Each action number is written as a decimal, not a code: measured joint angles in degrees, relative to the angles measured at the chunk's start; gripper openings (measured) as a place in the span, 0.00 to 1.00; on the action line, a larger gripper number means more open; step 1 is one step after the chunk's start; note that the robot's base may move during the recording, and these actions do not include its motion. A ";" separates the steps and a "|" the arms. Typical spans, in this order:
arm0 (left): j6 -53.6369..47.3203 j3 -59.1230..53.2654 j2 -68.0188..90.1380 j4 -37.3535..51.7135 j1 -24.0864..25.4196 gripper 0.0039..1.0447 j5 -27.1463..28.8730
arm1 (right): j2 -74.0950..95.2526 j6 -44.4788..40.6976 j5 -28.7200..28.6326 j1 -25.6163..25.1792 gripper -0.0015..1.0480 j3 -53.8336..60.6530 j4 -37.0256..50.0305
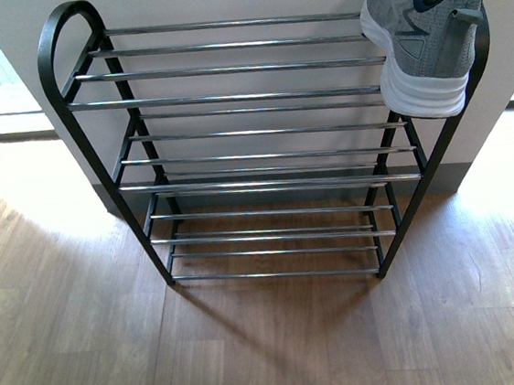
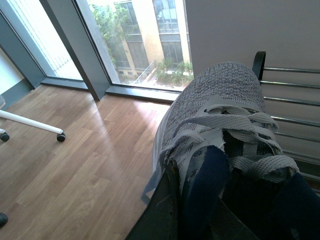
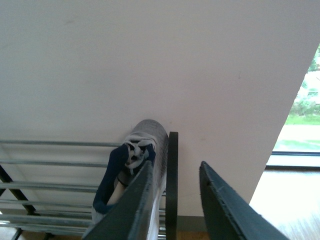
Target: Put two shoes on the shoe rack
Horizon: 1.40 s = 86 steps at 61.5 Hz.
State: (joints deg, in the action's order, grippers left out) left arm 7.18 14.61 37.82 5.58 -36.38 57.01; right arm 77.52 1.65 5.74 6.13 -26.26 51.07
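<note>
On the top shelf of the shoe rack [image 1: 228, 94], at its right end, a grey sneaker [image 1: 424, 32] lies tilted against the black frame, its white sole turned to the near side and overhanging the nearest chrome bar. Near that end, the right gripper [image 3: 175, 167] moves with its fingers closing and nothing between them. Left of the rack, the left gripper [image 2: 200, 205] is clamped on a second sneaker [image 2: 220, 105] at its navy collar, toe pointing away from the wrist, above the wooden floor [image 2: 75, 165]. Neither arm shows in the front view. The lower shelves hold nothing.
</note>
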 joint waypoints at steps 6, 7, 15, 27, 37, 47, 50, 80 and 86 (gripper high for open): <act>0.00 0.00 0.00 0.00 0.00 0.01 0.00 | -3.26 -0.52 -0.72 -0.81 0.02 4.20 0.72; -0.02 0.00 0.00 0.00 0.00 0.01 0.00 | -3.61 -0.94 -0.87 -0.94 0.01 4.61 0.76; -0.02 0.00 0.00 0.00 0.00 0.01 -0.02 | -7.63 -1.16 -1.46 -1.81 0.02 9.09 0.98; 0.00 0.00 0.00 0.00 0.00 0.01 0.00 | -14.64 -1.33 -5.49 -5.16 0.02 14.82 -0.15; -0.02 0.00 0.00 0.00 0.00 0.01 -0.02 | -21.44 -1.33 -5.73 -6.03 0.02 18.82 -3.08; 0.00 0.00 0.00 0.00 0.00 0.01 0.00 | -27.96 -1.33 -5.73 -6.03 0.02 21.46 -7.06; -0.02 0.00 0.00 0.00 0.00 0.01 0.00 | -28.46 -1.33 -5.73 -6.03 0.02 22.51 -6.10; 0.00 0.00 0.00 0.00 0.00 0.01 0.00 | -44.94 -1.33 -5.77 -6.05 0.02 25.11 -19.17; -0.02 0.00 0.00 0.00 0.00 0.01 -0.02 | -48.04 -1.33 -5.77 -6.05 0.02 25.14 -22.08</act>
State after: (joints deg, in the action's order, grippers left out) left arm 7.16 14.61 37.82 5.58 -36.38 56.99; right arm 29.47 0.32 -0.03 0.08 -1.13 28.99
